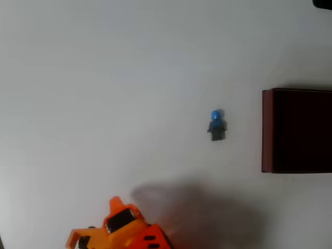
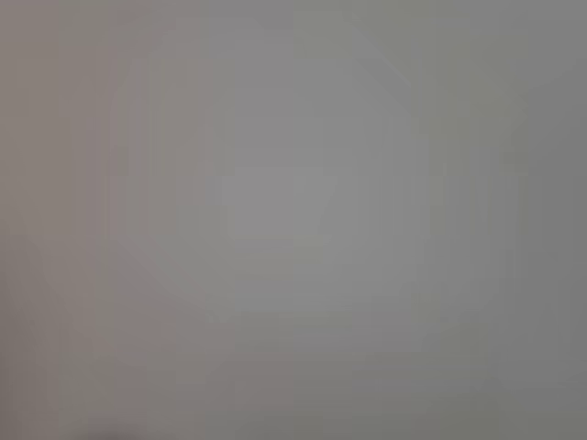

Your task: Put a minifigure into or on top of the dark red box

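A: What surface is seen in the overhead view?

B: A plain white table (image 1: pixel 104 78) is seen, evenly lit, with a soft grey shadow spread across its lower middle part.

A: Where is the minifigure found?

B: The minifigure (image 1: pixel 217 125) is seen lying on the table right of centre, its blue head pointed toward the top of the picture and its dark grey body below. It is touched by nothing.

A: And the dark red box?

B: The dark red box (image 1: pixel 267 129) is placed at the right edge and is cut off by the frame. Its thin reddish wall is turned toward the minifigure, and its inside is seen as very dark. The two are kept apart by a strip of bare table.

A: What is shown of the arm?

B: An orange gripper (image 1: pixel 115 201) is seen at the bottom edge, left of centre, well apart from the minifigure. Whether its jaws are parted or closed cannot be told. Nothing is seen held.

A: And the wrist view?

B: A blurred grey field is shown; nothing can be made out.
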### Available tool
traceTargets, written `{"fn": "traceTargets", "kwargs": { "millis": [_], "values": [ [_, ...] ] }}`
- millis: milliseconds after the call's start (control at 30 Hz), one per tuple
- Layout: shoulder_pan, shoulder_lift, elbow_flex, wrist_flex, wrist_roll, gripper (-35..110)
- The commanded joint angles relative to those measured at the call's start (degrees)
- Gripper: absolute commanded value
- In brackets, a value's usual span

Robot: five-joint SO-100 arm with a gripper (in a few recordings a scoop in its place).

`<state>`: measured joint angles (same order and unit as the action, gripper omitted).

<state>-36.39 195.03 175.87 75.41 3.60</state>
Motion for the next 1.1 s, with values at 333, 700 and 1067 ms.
{"fn": "traceTargets", "kwargs": {
  "millis": [333, 700, 1067],
  "values": [
    [-1.23, 0.35, -2.81, 2.37, -0.09, 0],
    [0.0, -0.35, -1.85, -3.96, 44.21, 18],
    [18.98, -3.34, -11.69, -5.45, 62.49, 16]
  ]
}}
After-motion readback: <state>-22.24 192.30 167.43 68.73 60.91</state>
